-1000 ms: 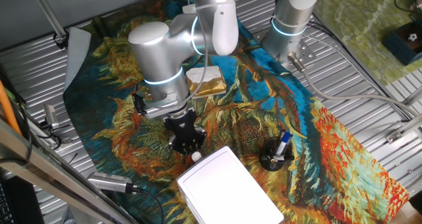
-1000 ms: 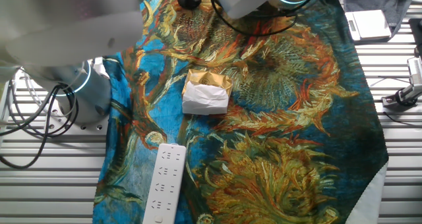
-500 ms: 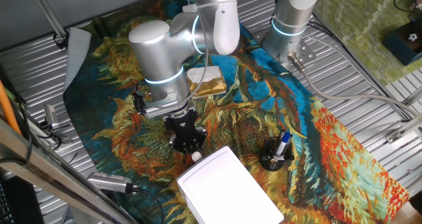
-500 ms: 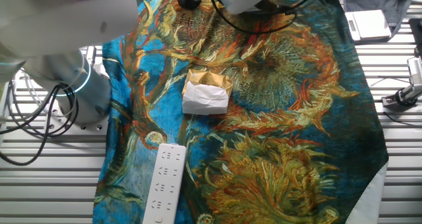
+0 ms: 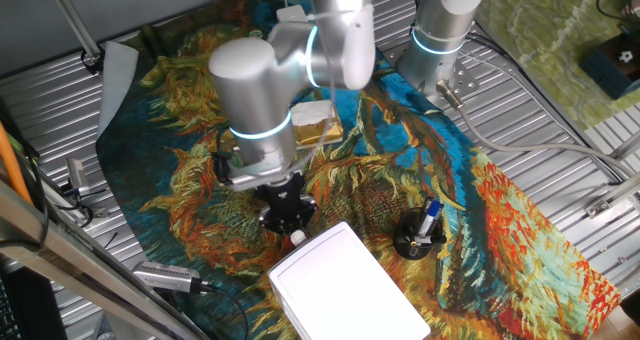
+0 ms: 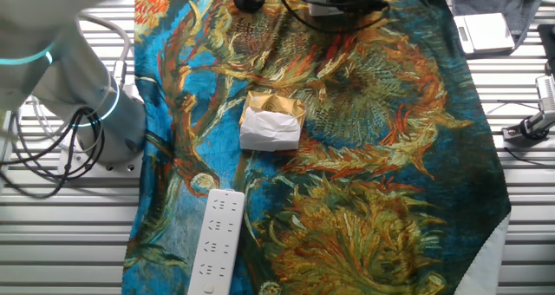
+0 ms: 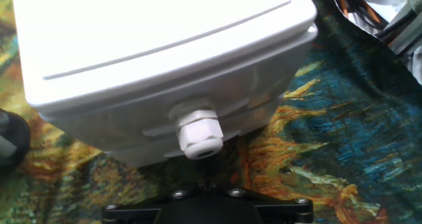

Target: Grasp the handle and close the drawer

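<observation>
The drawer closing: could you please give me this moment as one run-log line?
gripper: beside handle, not gripping | drawer: looks pushed in | box: on patterned cloth

Patterned cloth [image 6: 364, 121] (sunflowers) carries white box [image 5: 345, 290], wrapped block [image 6: 270, 121], power strip [image 6: 217, 241].

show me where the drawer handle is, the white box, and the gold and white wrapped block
handle [image 7: 198, 140]: hand view, rounded front end of the white knob.
white box [image 5: 335, 280]: one fixed view, middle of its smooth top.
gold-and-white wrapped block [image 6: 270, 128]: the other fixed view, its white wrapped end.
</observation>
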